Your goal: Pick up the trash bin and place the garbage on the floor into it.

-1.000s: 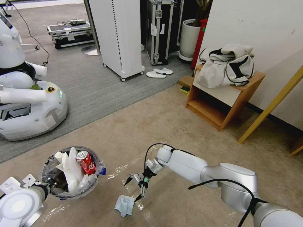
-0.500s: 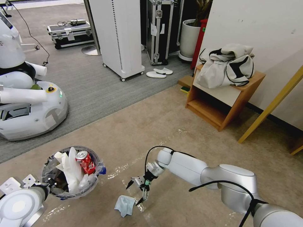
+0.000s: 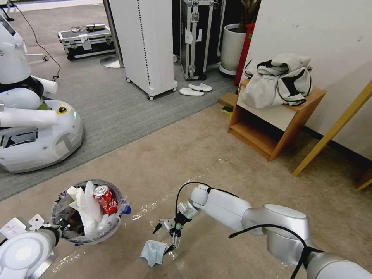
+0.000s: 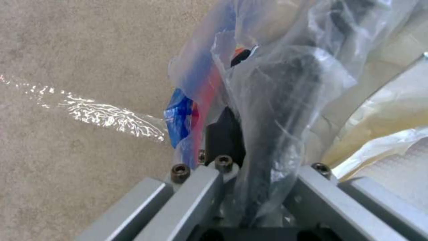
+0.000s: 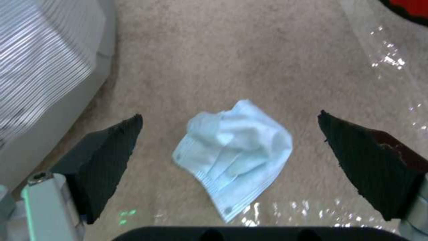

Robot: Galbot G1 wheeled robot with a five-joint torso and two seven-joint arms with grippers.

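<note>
- Biggest risk, as I judge it: the right tool (image 3: 166, 237) hangs with its fingers spread wide just above the light-blue face mask — thin, limp, lying flat on the beige floor (image 3: 186, 155). If it comes down short, the tips could close on air; too low, and they scrape the floor and may only pinch one fold, so the mask could slide free on the way across.
- In the right wrist view the mask (image 5: 234, 152) sits between the two dark fingertips (image 5: 109, 144), about midway, though an off-centre closing might push it aside rather than gather it.
- Next risk: the trash bin (image 3: 87, 211), off to the far side of the right tool, is held by the left tool (image 4: 232, 144), pressed together on its rim and clear plastic liner (image 4: 285, 83). That grip looks like mostly film, so the bin could tilt or slip.
- The bin is already heaped: crumpled white papers (image 3: 87, 209) and a red soda can (image 3: 105, 199) stand up past the rim, so a dropped mask might roll off the pile.
- The room: beyond the tools lie grey carpet (image 3: 112, 100), another white robot (image 3: 35, 116), a white cabinet on wheels (image 3: 145, 46), white slippers (image 3: 195, 90) and a wooden side table (image 3: 271, 120) bearing a bundle of clothes (image 3: 277, 79) — all well apart from the work.
- The floor shows glossy streaks (image 3: 155, 207) near the right tool.
</note>
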